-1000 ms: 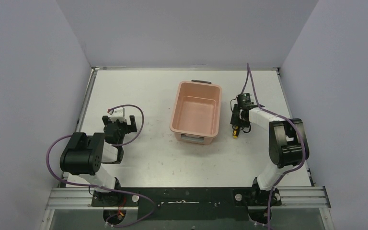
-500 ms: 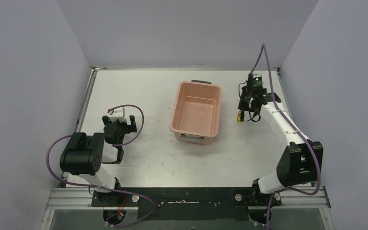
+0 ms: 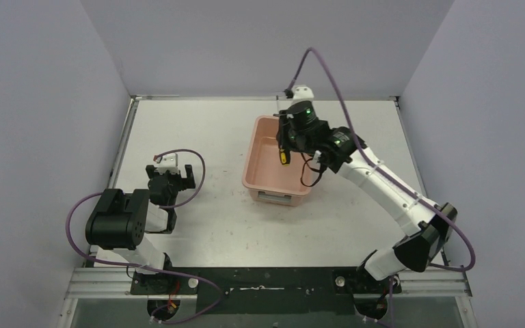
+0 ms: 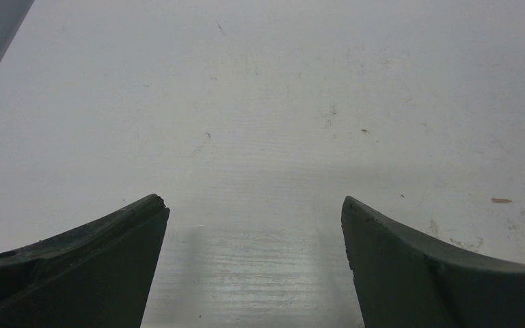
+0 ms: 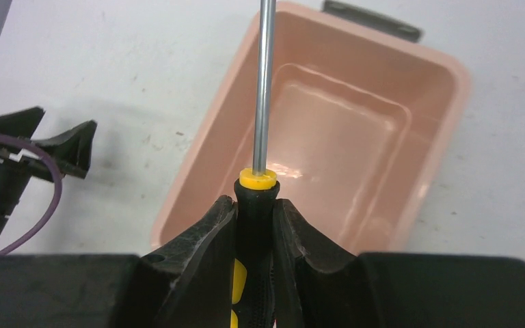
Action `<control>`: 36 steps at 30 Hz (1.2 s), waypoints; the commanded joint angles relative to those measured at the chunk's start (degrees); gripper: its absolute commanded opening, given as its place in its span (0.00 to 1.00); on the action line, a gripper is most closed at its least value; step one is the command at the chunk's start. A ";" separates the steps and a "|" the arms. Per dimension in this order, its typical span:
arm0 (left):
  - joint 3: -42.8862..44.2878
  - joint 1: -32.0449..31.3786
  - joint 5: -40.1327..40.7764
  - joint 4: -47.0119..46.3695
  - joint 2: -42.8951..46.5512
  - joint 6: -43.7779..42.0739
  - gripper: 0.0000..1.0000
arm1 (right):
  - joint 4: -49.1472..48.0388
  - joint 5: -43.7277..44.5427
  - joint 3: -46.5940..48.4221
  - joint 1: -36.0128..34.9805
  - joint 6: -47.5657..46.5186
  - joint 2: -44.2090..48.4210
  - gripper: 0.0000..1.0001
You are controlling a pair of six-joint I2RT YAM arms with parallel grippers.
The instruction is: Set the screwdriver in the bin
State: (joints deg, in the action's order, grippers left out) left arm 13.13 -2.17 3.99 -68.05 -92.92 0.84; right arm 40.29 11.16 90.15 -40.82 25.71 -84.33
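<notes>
The pale pink bin (image 3: 262,179) stands in the middle of the table, its dark grey handles at the near and far ends. My right gripper (image 3: 286,147) is shut on the screwdriver (image 3: 284,158) by its yellow-and-black handle and holds it above the bin's inside. In the right wrist view the fingers (image 5: 198,239) pinch the handle (image 5: 254,205), and the silver shaft (image 5: 265,82) points out over the bin (image 5: 444,102). My left gripper (image 3: 171,175) is open and empty over the bare table at the left; its fingertips (image 4: 130,232) stand wide apart.
White table surface (image 3: 198,130) with grey walls on three sides. The left arm's purple cable (image 3: 195,160) loops beside its wrist. The right arm's cable (image 3: 328,68) arches high over the bin's far end.
</notes>
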 commanded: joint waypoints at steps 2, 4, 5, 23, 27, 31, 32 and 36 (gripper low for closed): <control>0.94 -0.11 -0.73 -2.49 0.54 0.04 0.97 | -2.84 3.36 2.11 -3.13 0.62 -7.77 0.00; 0.94 -0.04 -0.73 -2.38 0.52 0.02 0.97 | -3.42 3.84 1.17 -2.98 0.57 -10.40 0.00; 0.94 -0.10 -0.74 -2.40 0.53 0.02 0.97 | -3.85 4.09 0.32 -2.89 0.72 -11.47 0.00; 0.94 -0.07 -0.72 -2.37 0.49 0.02 0.97 | -15.82 -6.66 -14.66 3.54 4.70 -25.19 0.10; 0.94 -0.09 -0.71 -2.43 0.49 0.01 0.97 | -15.07 -6.33 -13.95 3.47 4.63 -24.84 0.40; 0.94 -0.06 -0.74 -2.40 0.55 0.00 0.97 | -11.88 -5.20 -10.18 2.86 2.55 -23.05 0.69; 0.98 -0.06 -0.71 -2.37 0.53 -0.03 0.97 | -10.69 -4.38 -9.07 2.53 1.95 -22.39 0.74; 0.94 -0.11 -0.71 -2.46 0.61 -0.01 0.97 | -8.57 -2.36 -5.65 2.06 -0.14 -18.16 0.93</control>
State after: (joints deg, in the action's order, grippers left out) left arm 13.13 -2.20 3.97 -68.05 -92.92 0.84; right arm 30.61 5.34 79.26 -37.91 28.03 -109.86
